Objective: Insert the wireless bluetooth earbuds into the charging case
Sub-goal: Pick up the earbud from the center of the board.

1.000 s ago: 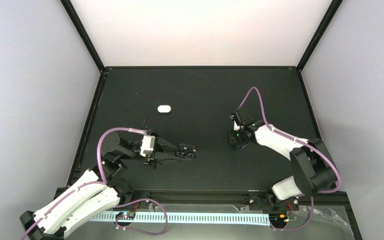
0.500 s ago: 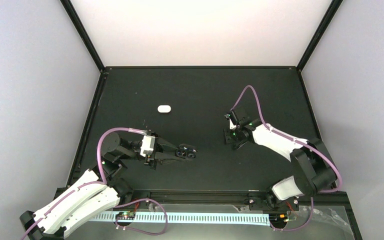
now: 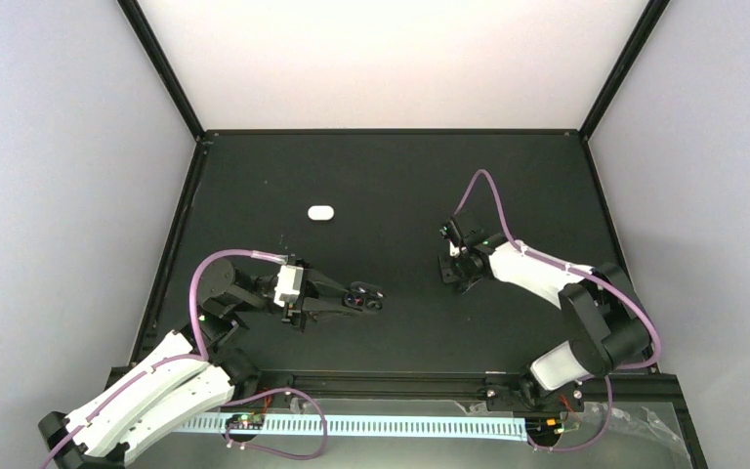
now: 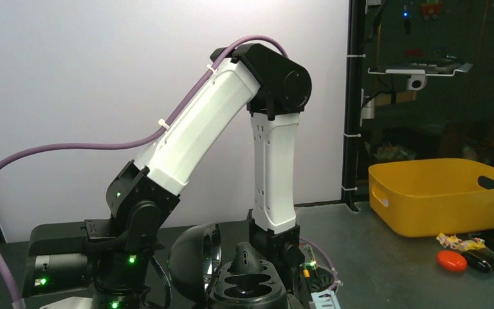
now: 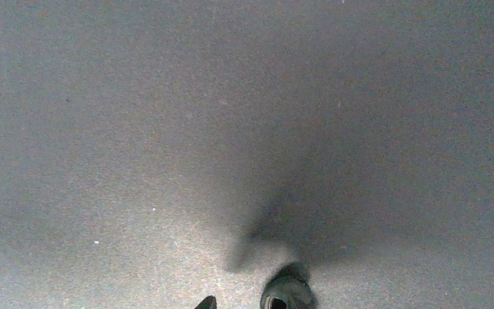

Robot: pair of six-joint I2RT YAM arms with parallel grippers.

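Observation:
My left gripper [image 3: 363, 298] is shut on a black charging case [image 4: 257, 290] held low over the mat, its domed lid [image 4: 193, 257] swung open to the left. One black earbud [image 4: 245, 261] stands in the far slot; the near slot is empty. My right gripper [image 3: 454, 264] points straight down at the mat, right of centre. In the right wrist view one fingertip [image 5: 207, 302] pokes in at the bottom edge, and a small dark rounded bud [image 5: 287, 293] lies on the mat just right of it, apart from that tip. The other fingertip is hidden.
A white pill-shaped thing [image 3: 321, 212] lies on the black mat [image 3: 391, 176], far left of centre. The right arm [image 4: 206, 129] fills the left wrist view. A yellow bin [image 4: 444, 193] stands off the table beyond it. Black frame posts rim the mat.
The right gripper has shifted a little to the left. The left arm and the case have stayed put.

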